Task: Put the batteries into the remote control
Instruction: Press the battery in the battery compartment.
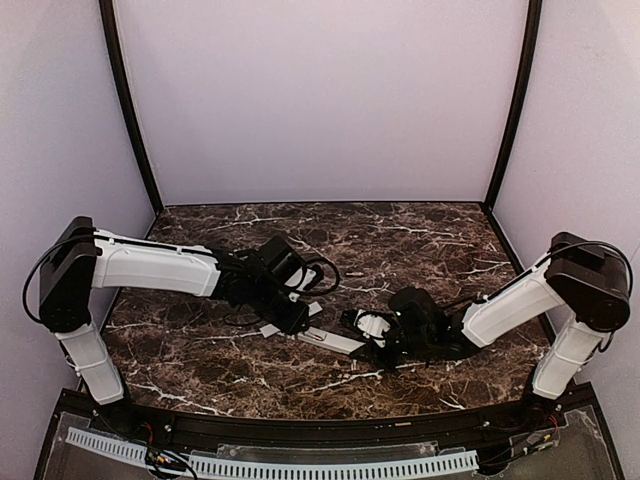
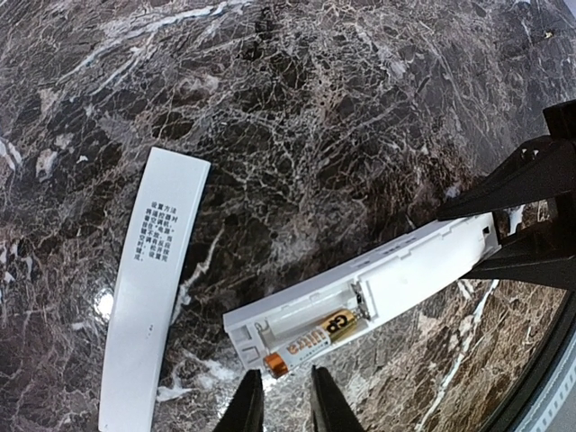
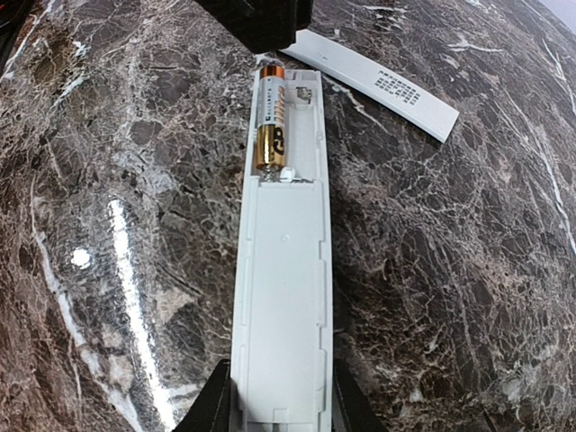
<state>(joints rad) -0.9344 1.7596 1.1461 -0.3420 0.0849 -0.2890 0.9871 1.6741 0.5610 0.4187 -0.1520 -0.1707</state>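
Observation:
The remote control [image 2: 423, 265] lies back-up on the marble with its battery bay open. One gold and white battery [image 2: 315, 337] lies in the near slot, its orange end poking slightly past the bay's end; the other slot is empty. My left gripper [image 2: 284, 400] is slightly open and empty, its tips just short of the battery's orange end. My right gripper [image 3: 281, 405] is shut on the remote's [image 3: 281, 297] other end, a finger on each long side. The battery [image 3: 270, 121] shows at the far end of that view. In the top view the remote [image 1: 330, 341] lies between both grippers.
The thin white cover strip [image 2: 148, 279] with printed text lies flat on the marble beside the remote, left of my left gripper; it also shows in the right wrist view [image 3: 378, 81]. Purple walls enclose the table [image 1: 420, 240] on three sides.

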